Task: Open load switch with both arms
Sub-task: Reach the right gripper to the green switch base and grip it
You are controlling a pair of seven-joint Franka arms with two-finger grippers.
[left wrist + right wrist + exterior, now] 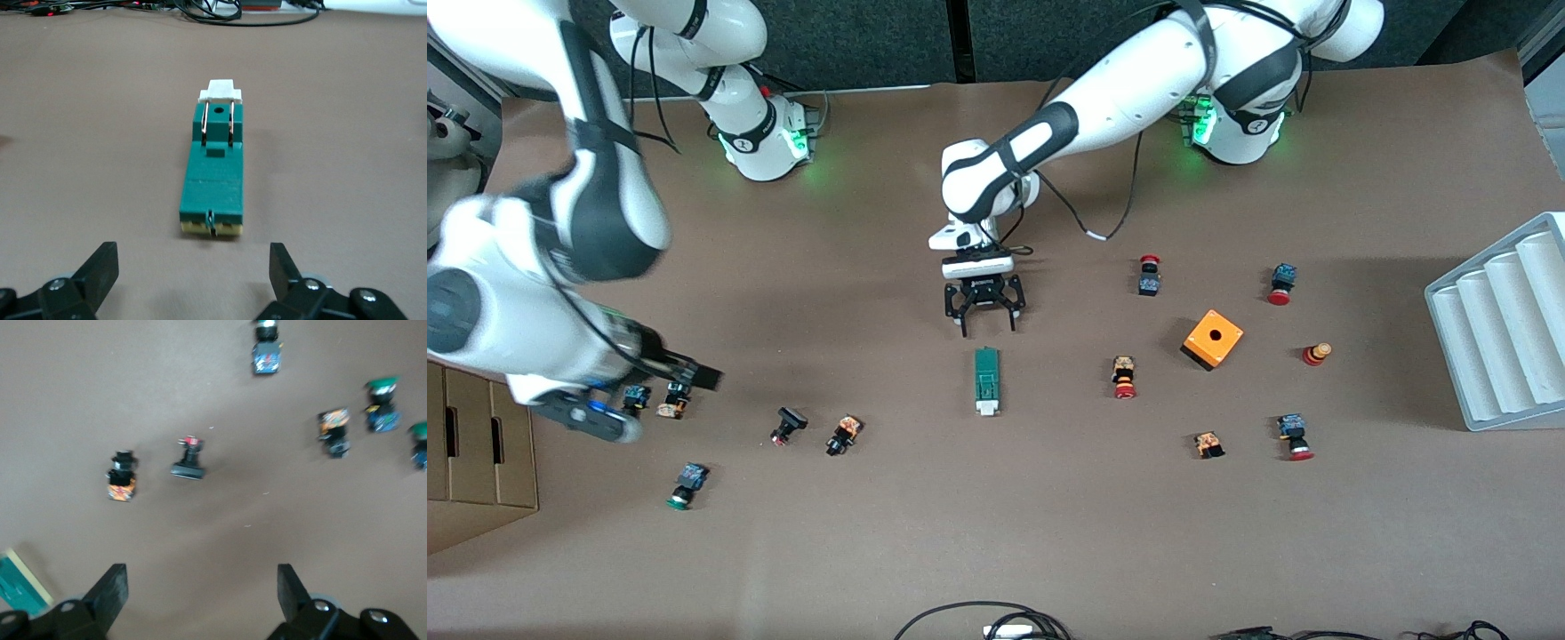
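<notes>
The load switch is a slim dark green block lying flat at mid-table, its white end toward the front camera. In the left wrist view the load switch lies just ahead of the fingertips, with its yellowish end closest to them. My left gripper hovers low over the bare table right next to that end, open and holding nothing. My right gripper is up over the small buttons at the right arm's end of the table, also open and holding nothing. A corner of the load switch shows at the edge of the right wrist view.
Small push buttons lie scattered on both sides, among them a black one and a red-capped one. An orange cube with a hole and a white ridged tray sit toward the left arm's end. A cardboard box stands at the right arm's end.
</notes>
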